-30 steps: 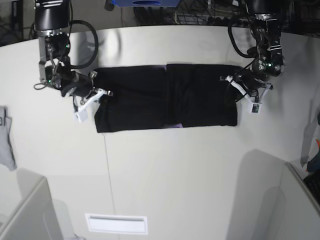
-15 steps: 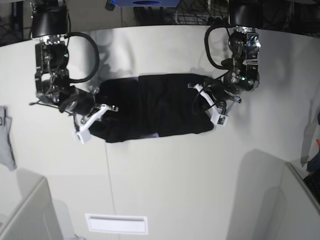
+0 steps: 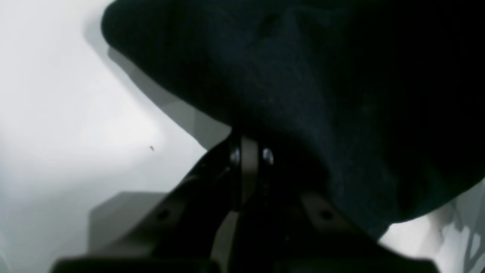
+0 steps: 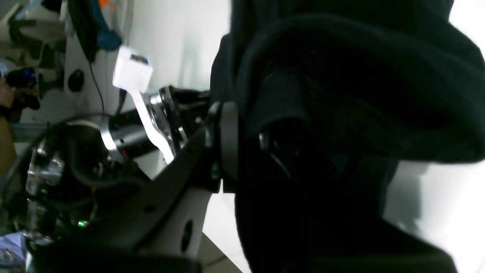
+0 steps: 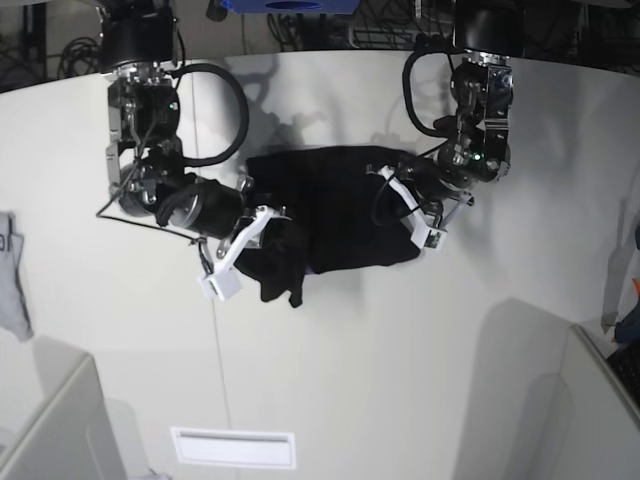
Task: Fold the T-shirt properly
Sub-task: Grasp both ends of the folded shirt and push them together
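Gripping the black T-shirt (image 5: 335, 205) at both ends, bunched into a crumpled mass on the white table (image 5: 400, 380), around centre-top of the base view.

Right gripper (image 5: 268, 222), at 9 o'clock of the cloth in base view: clamped on the T-shirt's near-side end, with a fold lifted and a lump of fabric drooping toward 6 o'clock just below it. Right wrist view confirms it: fabric (image 4: 341, 94) wrapped over and round the gripper (image 4: 242, 144), with cloth pinched between the jaws. White tag block (image 5: 219, 287) sticking out at 7 o'clock of that wrist.

Left gripper (image 5: 405, 205), at 3 o'clock of the cloth: buried in the fabric edge. Left wrist view shows dark cloth (image 3: 303, 76) draped over the gripper (image 3: 250, 151), jaws nearly closed with fabric running down into them, so grasping the T-shirt too. Pale table surface visible at 9 o'clock of that view.

Grey cloth item (image 5: 10, 275) lying at far 9 o'clock on the table, well apart from the shirt. White label strip (image 5: 233, 447) at 7 o'clock near the front edge. Purple collar lining just visible in the base view.
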Action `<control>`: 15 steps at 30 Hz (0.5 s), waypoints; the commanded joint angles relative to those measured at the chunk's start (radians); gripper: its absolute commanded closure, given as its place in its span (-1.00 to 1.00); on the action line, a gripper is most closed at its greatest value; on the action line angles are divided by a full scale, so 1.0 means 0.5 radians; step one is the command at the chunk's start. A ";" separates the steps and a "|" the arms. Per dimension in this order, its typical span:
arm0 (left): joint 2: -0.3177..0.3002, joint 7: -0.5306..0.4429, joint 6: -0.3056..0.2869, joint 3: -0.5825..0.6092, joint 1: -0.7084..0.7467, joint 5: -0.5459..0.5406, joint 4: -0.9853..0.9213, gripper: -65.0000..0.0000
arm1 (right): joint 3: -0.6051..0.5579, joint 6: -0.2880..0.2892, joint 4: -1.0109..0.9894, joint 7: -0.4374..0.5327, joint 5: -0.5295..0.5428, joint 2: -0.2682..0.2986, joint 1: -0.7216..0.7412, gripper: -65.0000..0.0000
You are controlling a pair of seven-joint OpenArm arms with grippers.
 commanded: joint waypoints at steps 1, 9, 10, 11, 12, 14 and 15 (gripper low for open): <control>-0.006 0.092 0.006 0.007 0.014 0.040 0.005 1.00 | -0.015 0.015 0.033 0.029 0.053 -0.029 0.032 1.00; -0.006 0.092 0.006 -0.011 0.014 0.040 0.005 1.00 | -0.331 0.015 -0.127 0.115 -0.180 -0.100 0.090 1.00; -0.006 0.092 0.006 -0.011 0.014 0.040 0.005 1.00 | -0.358 0.015 -0.130 0.118 -0.183 -0.100 0.090 1.00; -0.009 0.095 0.006 -0.011 0.014 0.040 0.005 1.00 | -0.377 0.015 -0.133 0.121 -0.186 -0.115 0.090 1.00; -0.019 0.095 0.006 -0.011 0.014 0.040 0.005 1.00 | -0.380 0.015 -0.139 0.137 -0.186 -0.131 0.093 1.00; -0.071 0.095 0.006 -0.005 0.017 0.024 0.005 1.00 | -0.386 0.015 -0.194 0.174 -0.186 -0.143 0.121 1.00; -0.077 0.095 0.006 -0.011 0.017 0.024 0.005 1.00 | -0.389 0.015 -0.231 0.177 -0.186 -0.155 0.133 1.00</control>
